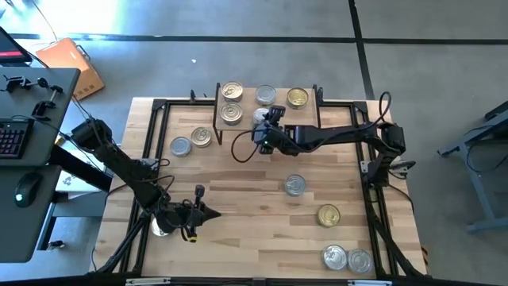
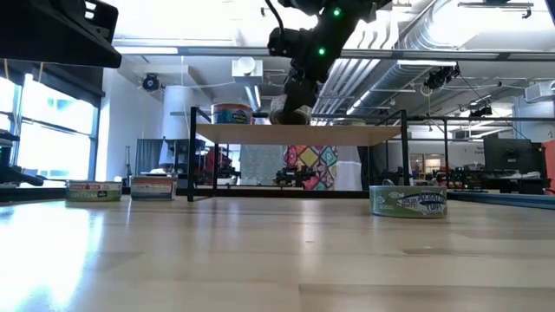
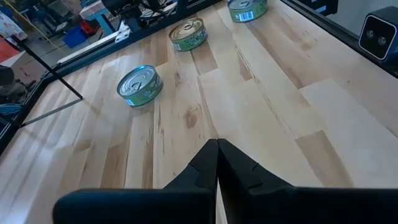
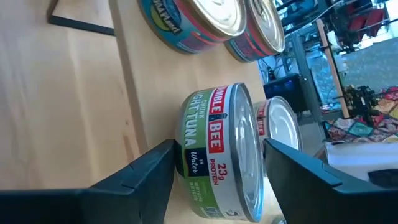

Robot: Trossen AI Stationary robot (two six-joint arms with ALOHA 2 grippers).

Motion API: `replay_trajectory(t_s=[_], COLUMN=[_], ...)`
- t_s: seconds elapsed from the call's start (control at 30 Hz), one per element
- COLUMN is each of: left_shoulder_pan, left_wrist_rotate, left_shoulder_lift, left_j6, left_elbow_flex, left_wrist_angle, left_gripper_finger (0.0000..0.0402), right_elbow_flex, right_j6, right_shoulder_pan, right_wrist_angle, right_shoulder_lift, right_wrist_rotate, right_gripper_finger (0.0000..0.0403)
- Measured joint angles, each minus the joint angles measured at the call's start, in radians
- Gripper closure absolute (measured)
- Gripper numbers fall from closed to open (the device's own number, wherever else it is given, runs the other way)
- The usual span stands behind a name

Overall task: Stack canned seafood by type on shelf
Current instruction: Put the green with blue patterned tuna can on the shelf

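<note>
- Releasing is where the risk sits now: the right gripper (image 4: 217,180) stands over the shelf (image 1: 246,121) with its fingers apart on both sides of a green-label tuna tin (image 4: 217,149), and a gap shows between each finger and the tin.
- In the right wrist view this tin seems to sit on the shelf top, just beside a second tin (image 4: 283,134) with a silver lid. I cannot tell if it lies fully flat or partly on its neighbour.
- If the right gripper lifts away at a slant, one finger could catch the rim and drag the tin toward the shelf edge, which is near. A fall to the table (image 1: 238,222) is then possible.
- A finger could also push the neighbour tins, because two tins with gold lids (image 4: 214,18) stand to the left on the same shelf.
- In my judgement the sorting could also fail: similar lids make the types easy to mix, so the label must decide, not the lid.
- The left gripper (image 3: 217,165) waits well above the table at the near left side, with its fingers pressed together and holding nothing.
- Other tins are not yet stacked: two (image 1: 190,141) lie left of the shelf, one (image 1: 294,185) near the middle, one with a gold lid (image 1: 329,214) and two silver ones (image 1: 347,258) toward the near right corner.
- The table is light butcher-block wood with a black frame around it, smooth and a little shiny in the low view.
- Beyond it is a grey floor, a desk with keyboard and mouse (image 1: 28,188) at the left, and an open workshop room with ceiling ducts.
</note>
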Motion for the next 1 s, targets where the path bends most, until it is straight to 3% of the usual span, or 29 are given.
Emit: replay_trajectory(t_s=[0.57,0.7,0.8,1.0], left_shoulder_pan=[0.000,0.000,0.000,-0.006], left_wrist_rotate=[0.002,0.002,0.002,0.018], left_shoulder_lift=[0.000,0.000,0.000,0.000], left_j6=[-0.039,-0.043,-0.043,-0.075], left_elbow_flex=[-0.001,-0.001,-0.001,-0.001], left_wrist_angle=[-0.001,-0.001,-0.001,-0.001], left_gripper_finger=[0.0401,0.0401,0.0401,0.0401], right_elbow_flex=[0.001,0.001,0.001,0.001], right_j6=[0.079,0.077,0.079,0.239], right_shoulder_pan=[-0.018,-0.018,0.003,0.141], right_wrist_angle=[0.010,0.027,0.029,-0.065], right_shoulder_lift=[0.000,0.000,-0.011,-0.081], right_wrist_rotate=[0.000,0.073,0.134,0.107], right_gripper_finger=[0.0160,0.0157,0.0157,0.0158])
